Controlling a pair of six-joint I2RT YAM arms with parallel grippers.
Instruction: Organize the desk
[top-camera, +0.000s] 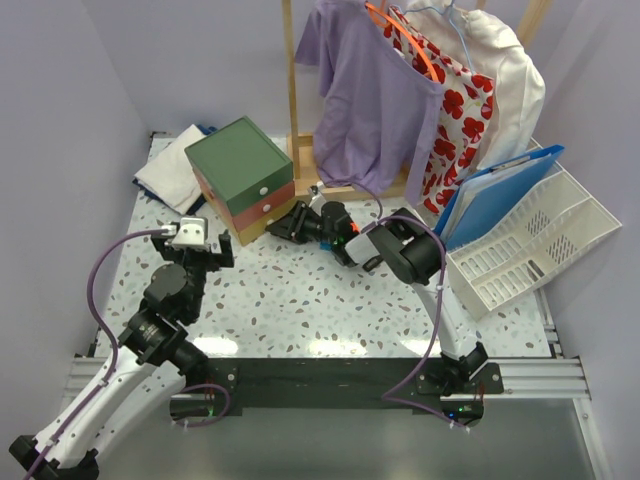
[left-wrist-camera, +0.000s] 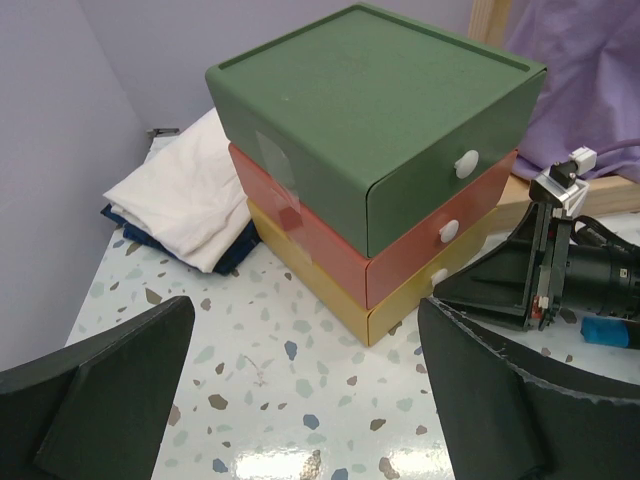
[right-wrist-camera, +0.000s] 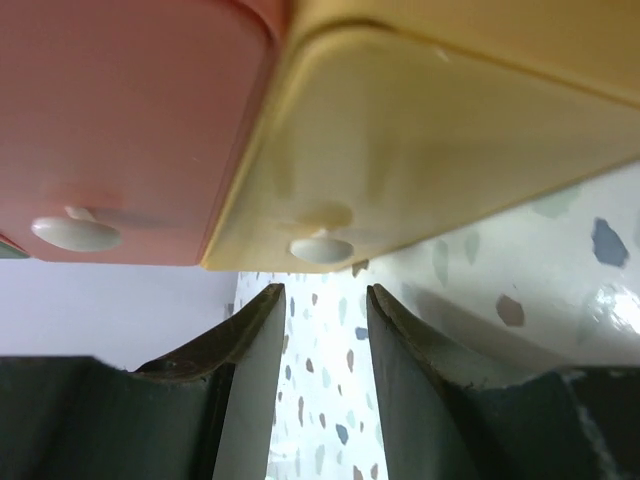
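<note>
Our right claw (right-wrist-camera: 320, 295) stands part-way spread with nothing between its fingers, tips aimed at the white knob (right-wrist-camera: 320, 247) of the yellow drawer (right-wrist-camera: 430, 130), the lowest in the small chest (top-camera: 243, 175). We judge the tips just short of the knob, not around it. Our left claw (left-wrist-camera: 305, 312) is released wide and hangs over the desk (top-camera: 300, 300) in front of the chest, touching nothing. The desk lies under everything, from our bases to the back wall, with the chest on its far left part beside a folded cloth (top-camera: 170, 168).

The grab is what worries us. If we clench from here, the fingers may meet on air in front of the knob, or pinch only its rim; it looks small, smooth and rounded, so a shallow hold would likely slide off at the first pull. Pushing in deeper has its own risk: the chest looks light and nothing braces it, so we could shove it back towards the cloth or twist it. For the same reason a pull could drag the whole chest along instead of opening the drawer. The knob of the red drawer (right-wrist-camera: 110, 110) sits close by in the wrist view, and a small drift could put a finger on the wrong one.
</note>
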